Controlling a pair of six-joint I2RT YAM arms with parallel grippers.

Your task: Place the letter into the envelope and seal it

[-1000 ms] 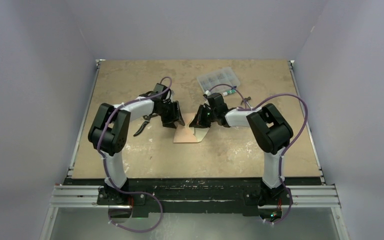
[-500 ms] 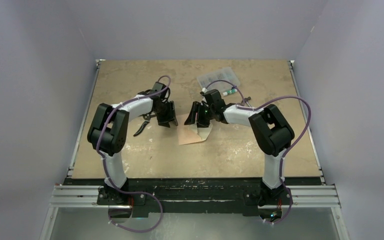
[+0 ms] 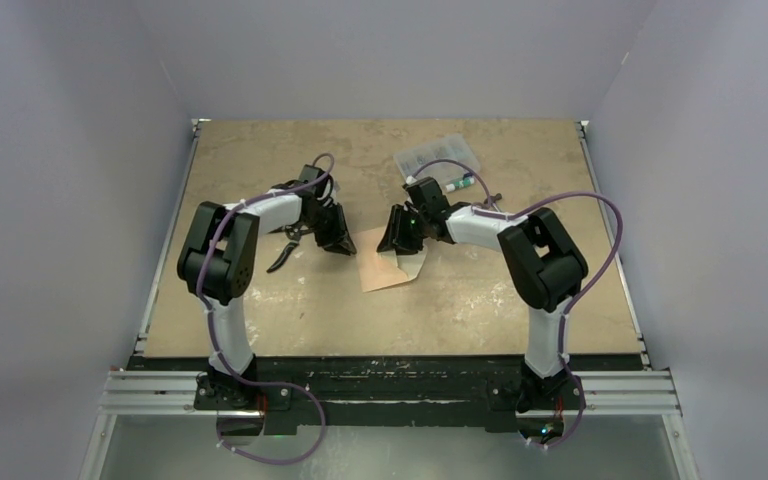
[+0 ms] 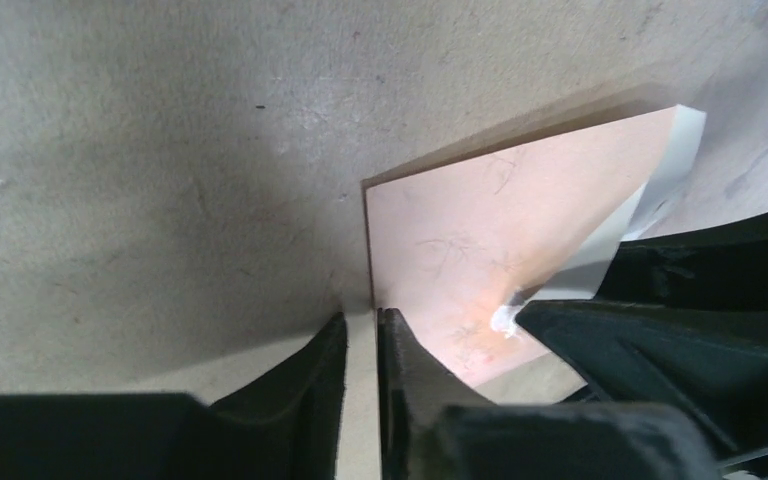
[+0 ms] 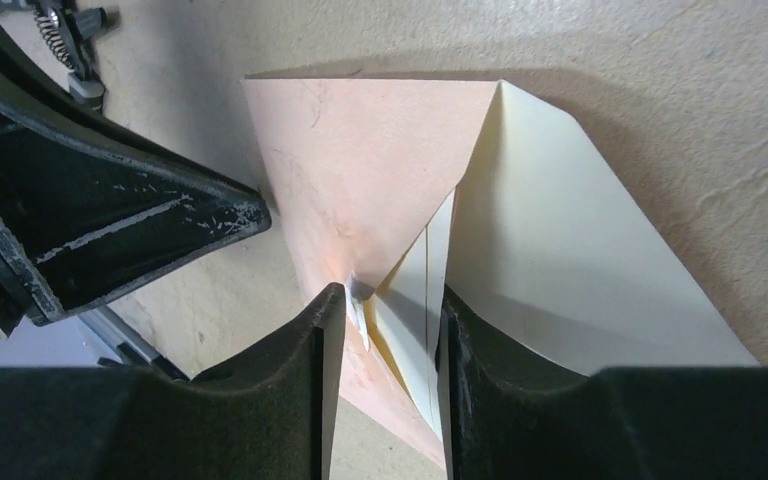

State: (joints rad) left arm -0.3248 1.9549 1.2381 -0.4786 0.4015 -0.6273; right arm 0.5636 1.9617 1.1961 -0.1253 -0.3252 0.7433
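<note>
At the left wrist view's bottom centre, my left gripper (image 4: 363,318) is closing at the envelope's edge. My right gripper (image 5: 390,300) straddles its cream side; whether it grasps, I cannot tell.

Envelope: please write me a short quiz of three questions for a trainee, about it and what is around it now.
1. True or false: the envelope has its flap sealed down.
2. Which thing lies on the table, near its far edge, beyond the right gripper? A) a clear plastic box B) a mug C) a book
3. Fill in: the inner face of the flap is ____, not salmon.

Key: 1 false, the flap stands open; 2 A; 3 cream.
</note>
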